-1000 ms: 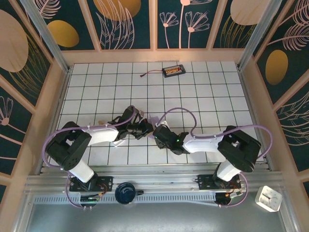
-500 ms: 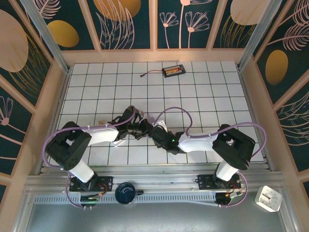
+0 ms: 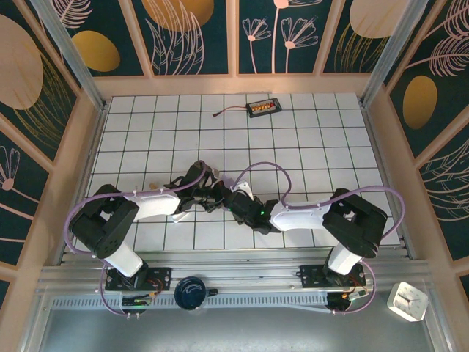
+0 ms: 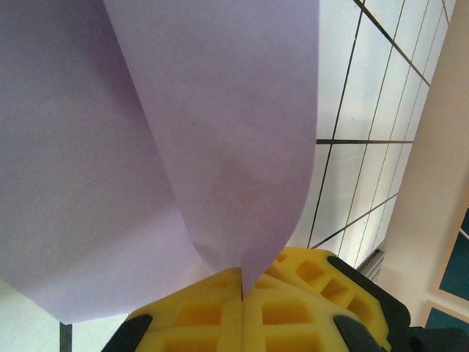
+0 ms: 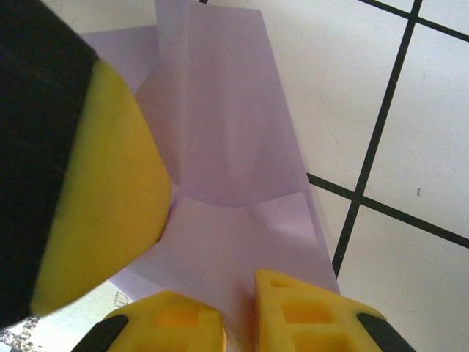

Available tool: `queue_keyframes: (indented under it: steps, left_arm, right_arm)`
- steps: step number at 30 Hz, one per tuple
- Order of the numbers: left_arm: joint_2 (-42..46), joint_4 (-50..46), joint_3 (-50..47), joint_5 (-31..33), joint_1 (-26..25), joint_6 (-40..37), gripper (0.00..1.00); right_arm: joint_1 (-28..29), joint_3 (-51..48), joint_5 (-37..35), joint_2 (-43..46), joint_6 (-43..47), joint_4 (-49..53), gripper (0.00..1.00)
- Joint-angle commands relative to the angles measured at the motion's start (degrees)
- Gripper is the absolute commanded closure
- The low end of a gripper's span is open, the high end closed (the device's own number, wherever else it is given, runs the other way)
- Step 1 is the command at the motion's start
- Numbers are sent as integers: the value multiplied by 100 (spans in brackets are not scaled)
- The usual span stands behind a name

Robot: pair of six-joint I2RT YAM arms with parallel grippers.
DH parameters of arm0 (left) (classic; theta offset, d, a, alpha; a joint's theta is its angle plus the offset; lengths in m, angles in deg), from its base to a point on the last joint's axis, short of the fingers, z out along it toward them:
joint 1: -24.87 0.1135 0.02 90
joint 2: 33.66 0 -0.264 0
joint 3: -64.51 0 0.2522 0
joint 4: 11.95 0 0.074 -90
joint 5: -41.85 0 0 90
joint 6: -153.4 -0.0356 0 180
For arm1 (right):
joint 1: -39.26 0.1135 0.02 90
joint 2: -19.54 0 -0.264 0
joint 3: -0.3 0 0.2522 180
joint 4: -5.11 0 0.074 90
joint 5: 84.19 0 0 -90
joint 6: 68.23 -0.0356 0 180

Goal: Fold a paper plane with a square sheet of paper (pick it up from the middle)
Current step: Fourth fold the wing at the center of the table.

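The right gripper (image 5: 231, 302) has slid left, jaws narrowing, grip unclear, onto the light, floppy square sheet of paper (image 4: 220, 110); the left gripper (image 4: 242, 282) pinches its fold.

Pale lavender paper sheet (image 5: 220, 132), part-folded w/ creases, flap curled over

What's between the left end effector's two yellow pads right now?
The purple paper: in the left wrist view its folded corner runs into the seam where the left end effector's pads meet, pinched there with nothing else between.
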Motion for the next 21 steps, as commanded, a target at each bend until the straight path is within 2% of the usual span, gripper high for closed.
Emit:
queue_keyframes:
  steps: [1, 8, 12, 21]
  left_arm:
    - [-63, -486, 175, -101, -12, -64, 100]
    - [-12, -755, 337, 17, -11, -288, 100]
    - [55, -931, 474, 126, -17, -446, 100]
    - [-19, -950, 531, 9, -14, -540, 87]
  right_arm:
    - [11, 99, -283, -55, -56, 129, 88]
    - [-41, -94, -105, 100, -194, 33, 100]
    - [-180, -336, 404, 308, -346, -235, 100]
    - [-389, -615, 1090, 509, -568, -673, 100]
